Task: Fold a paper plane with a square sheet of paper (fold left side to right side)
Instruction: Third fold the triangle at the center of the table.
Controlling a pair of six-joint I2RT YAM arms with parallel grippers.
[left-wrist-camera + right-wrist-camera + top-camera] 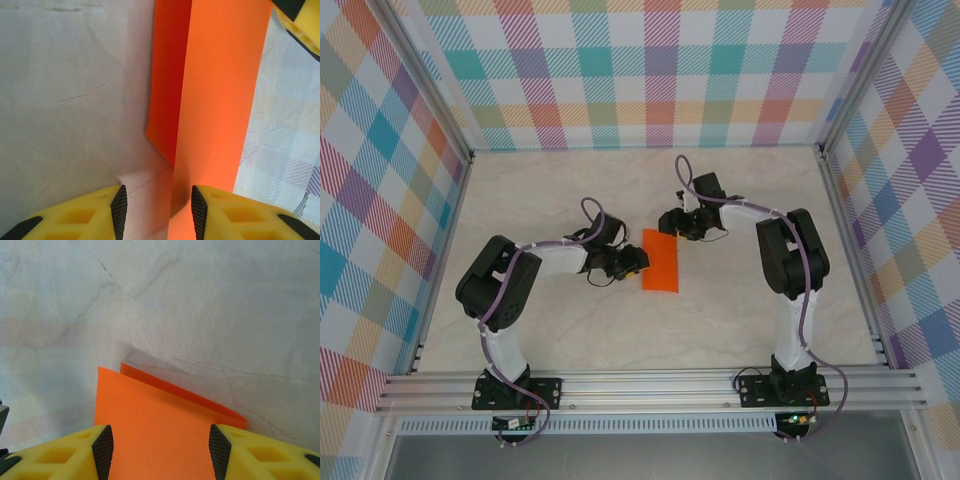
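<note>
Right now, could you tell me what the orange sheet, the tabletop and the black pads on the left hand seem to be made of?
Orange sheet: thin matte paper, apparently; it holds a sharp fold with two flat layers.
Tabletop: pale marble-look surface, perhaps laminate; grey veins, dull sheen.
Pads of the left hand: black, finely ribbed, probably rubber.

Nothing legible: no text, labels, brand marks or numbers to read. Checked the square sheet of paper [660, 262] too: plain orange, unmarked on the faces seen from the top and both wrist views.
</note>
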